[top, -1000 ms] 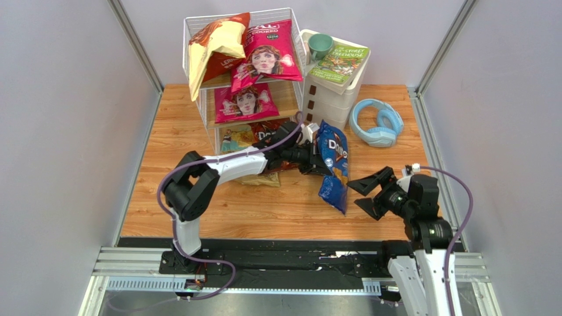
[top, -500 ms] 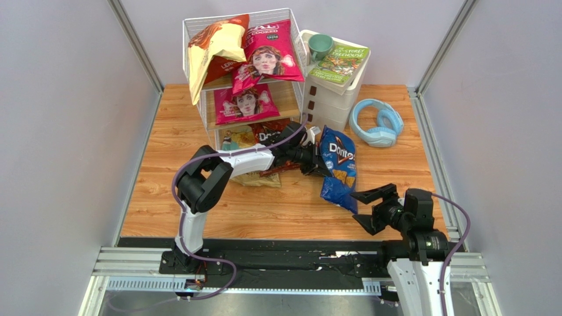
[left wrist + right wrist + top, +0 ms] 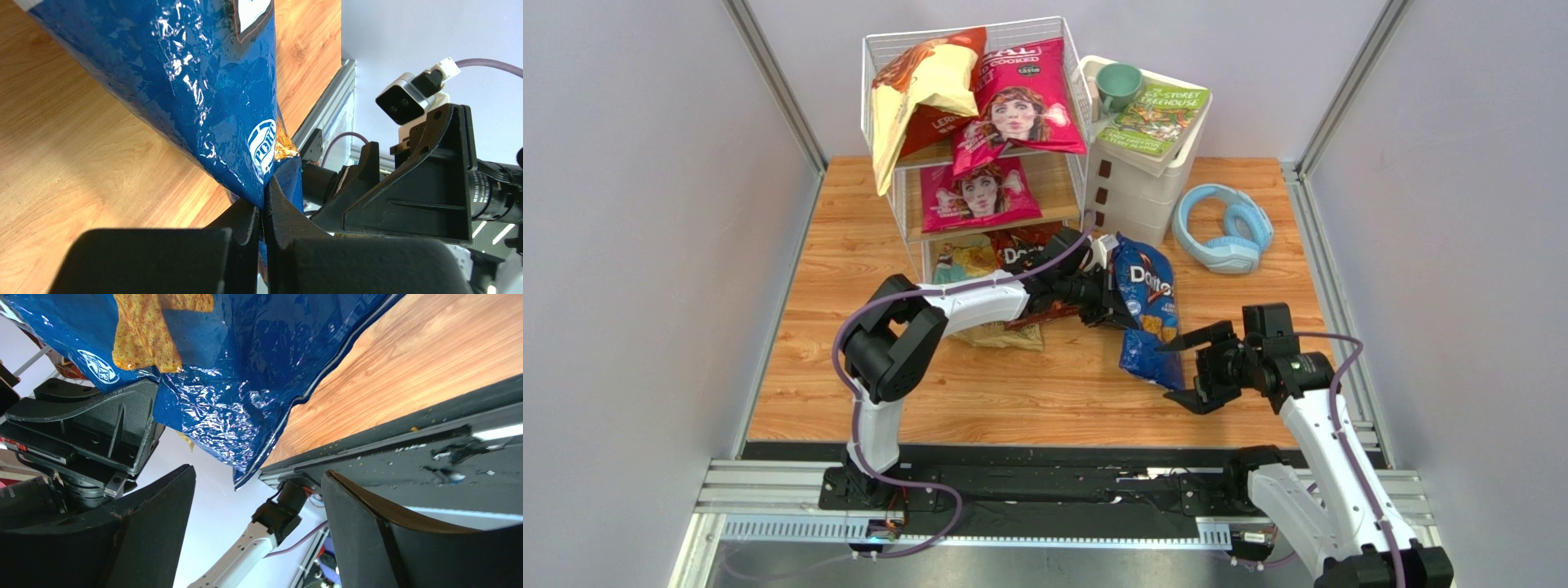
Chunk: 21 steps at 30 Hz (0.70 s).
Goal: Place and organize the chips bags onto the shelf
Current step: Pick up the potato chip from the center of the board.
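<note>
The blue Doritos chips bag [image 3: 1146, 306] hangs over the table right of the shelf [image 3: 891, 74], and my left gripper [image 3: 1109, 300] is shut on its edge. In the left wrist view the fingers [image 3: 264, 205] pinch the blue foil [image 3: 184, 92]. My right gripper [image 3: 1185, 365] is open at the bag's lower end. In the right wrist view the bag's corner [image 3: 245, 367] dips just between the fingertips [image 3: 256, 471]. On the shelf are an orange-and-cream bag [image 3: 922, 92], two magenta bags [image 3: 1026, 104] [image 3: 979, 190], a red Doritos bag [image 3: 1020, 251] and a tan-and-teal bag [image 3: 965, 260].
A white drawer unit [image 3: 1143, 184] stands right of the shelf, with a green book [image 3: 1155, 116] and a green mug [image 3: 1119, 83] on top. Blue headphones [image 3: 1222, 229] lie at the back right. A black rail [image 3: 1038, 478] runs along the near edge.
My right arm has swung left and forward, bringing its open gripper up to the blue bag's lower end. The left gripper kept its hold, and the bag shifted slightly.
</note>
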{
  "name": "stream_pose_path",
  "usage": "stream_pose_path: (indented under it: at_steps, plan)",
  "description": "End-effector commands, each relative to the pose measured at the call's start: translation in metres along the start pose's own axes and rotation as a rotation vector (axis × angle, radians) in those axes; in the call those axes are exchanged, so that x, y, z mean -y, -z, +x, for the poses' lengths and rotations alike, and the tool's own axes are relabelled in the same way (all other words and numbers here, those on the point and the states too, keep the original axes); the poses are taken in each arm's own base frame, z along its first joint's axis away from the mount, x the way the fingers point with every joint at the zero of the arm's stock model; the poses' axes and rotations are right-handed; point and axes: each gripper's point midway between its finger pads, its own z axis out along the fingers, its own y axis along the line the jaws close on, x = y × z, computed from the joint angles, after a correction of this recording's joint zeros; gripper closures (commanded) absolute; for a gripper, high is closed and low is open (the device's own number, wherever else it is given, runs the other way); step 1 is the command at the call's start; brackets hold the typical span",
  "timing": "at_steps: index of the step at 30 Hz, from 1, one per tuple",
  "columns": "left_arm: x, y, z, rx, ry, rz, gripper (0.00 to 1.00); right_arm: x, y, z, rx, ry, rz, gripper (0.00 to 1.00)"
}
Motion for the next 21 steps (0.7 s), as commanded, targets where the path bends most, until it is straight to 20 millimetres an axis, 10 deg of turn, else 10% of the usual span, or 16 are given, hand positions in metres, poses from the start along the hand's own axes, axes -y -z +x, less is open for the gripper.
stream_pose_path:
  at_steps: [1,21]
  plan:
    - [0.026,0.018,-0.013,0.067,-0.07,0.036,1.0,-0.027,0.006,0.011,-0.026,-0.095,-0.024,0.19]
    - [-0.018,0.022,0.014,0.024,-0.006,-0.098,1.0,0.02,-0.035,0.013,0.016,-0.248,0.284,0.16]
